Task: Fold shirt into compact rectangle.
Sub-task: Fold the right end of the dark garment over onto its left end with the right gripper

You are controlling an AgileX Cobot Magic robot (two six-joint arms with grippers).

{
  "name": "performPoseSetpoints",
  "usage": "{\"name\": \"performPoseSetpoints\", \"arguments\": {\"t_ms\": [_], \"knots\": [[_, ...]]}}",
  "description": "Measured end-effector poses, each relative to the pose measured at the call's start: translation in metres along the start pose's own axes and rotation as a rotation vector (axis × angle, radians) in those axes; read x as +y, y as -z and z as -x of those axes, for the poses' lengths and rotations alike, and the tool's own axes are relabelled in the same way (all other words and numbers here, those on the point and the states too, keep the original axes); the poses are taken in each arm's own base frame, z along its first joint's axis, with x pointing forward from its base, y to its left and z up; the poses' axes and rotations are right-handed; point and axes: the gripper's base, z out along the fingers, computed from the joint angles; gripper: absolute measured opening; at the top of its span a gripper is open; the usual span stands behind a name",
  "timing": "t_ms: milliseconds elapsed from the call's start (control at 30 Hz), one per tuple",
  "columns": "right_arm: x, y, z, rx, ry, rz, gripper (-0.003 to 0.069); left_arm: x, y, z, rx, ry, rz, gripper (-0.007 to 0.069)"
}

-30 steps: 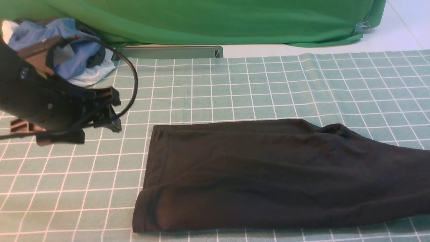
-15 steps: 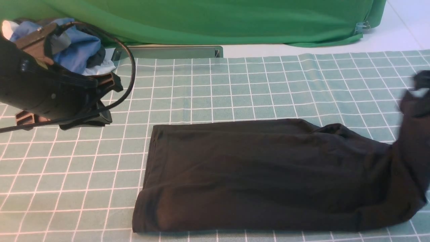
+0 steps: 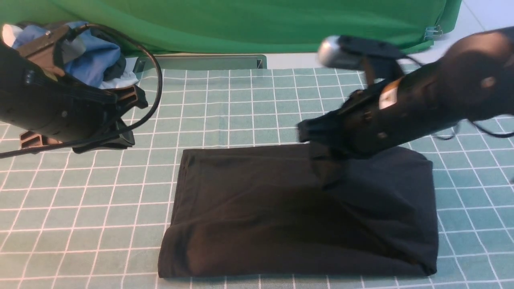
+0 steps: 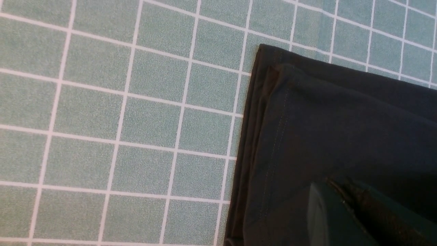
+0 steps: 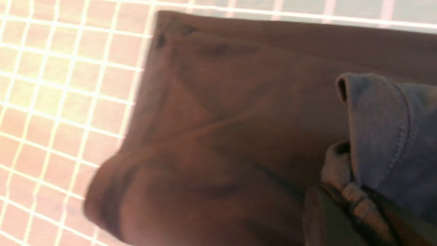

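The black shirt lies as a folded band on the checked tablecloth. Its right end is doubled back over the middle. My right gripper hangs over the shirt's far edge near the centre, shut on a bunched hem of the shirt. Cloth is pinched between the jaws of the right gripper. My left gripper hovers left of the shirt, clear of it. In the left wrist view the left gripper has its jaws pressed together with nothing in them, above the shirt's left corner. The chest print is hidden.
A heap of blue and white garments sits at the back left behind my left arm. A bright green cloth drapes along the back, with a grey metal rail at the table's far edge.
My right gripper has swept in from the right, carrying the shirt's right end leftward and over its middle. The shirt is now much shorter. My left gripper rose slightly, then stayed put.
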Motion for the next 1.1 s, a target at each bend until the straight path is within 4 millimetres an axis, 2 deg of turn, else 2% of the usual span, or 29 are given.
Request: {"name": "performPoseSetpoints", "arguments": {"t_ms": [100,267,467,700,933,1067,1100], "knots": [[0.017,-0.013,0.003,0.01,0.023,0.023,0.0104,0.0,0.0,0.0,0.0,-0.001,0.0,0.0015],[0.058,-0.027,0.013,-0.008,0.075,0.091,0.0104,0.0,0.0,0.0,0.0,-0.005,0.0,0.0015],[0.089,-0.042,0.015,-0.004,0.118,0.139,0.0104,0.0,0.0,0.0,0.0,-0.007,0.0,0.0015],[0.104,-0.072,-0.005,0.057,0.154,0.138,0.0104,0.0,0.0,0.0,0.001,-0.005,-0.004,0.0015],[0.117,-0.1,-0.02,0.044,0.171,0.164,0.0104,0.0,0.0,0.0,0.001,-0.004,-0.005,0.0015],[0.12,-0.109,-0.027,0.056,0.139,0.166,0.0164,0.0,0.0,0.0,0.0,-0.006,-0.003,0.0015],[0.12,-0.109,-0.027,0.052,0.128,0.17,0.0241,-0.001,0.001,0.002,-0.007,-0.007,-0.006,0.0015]]}}
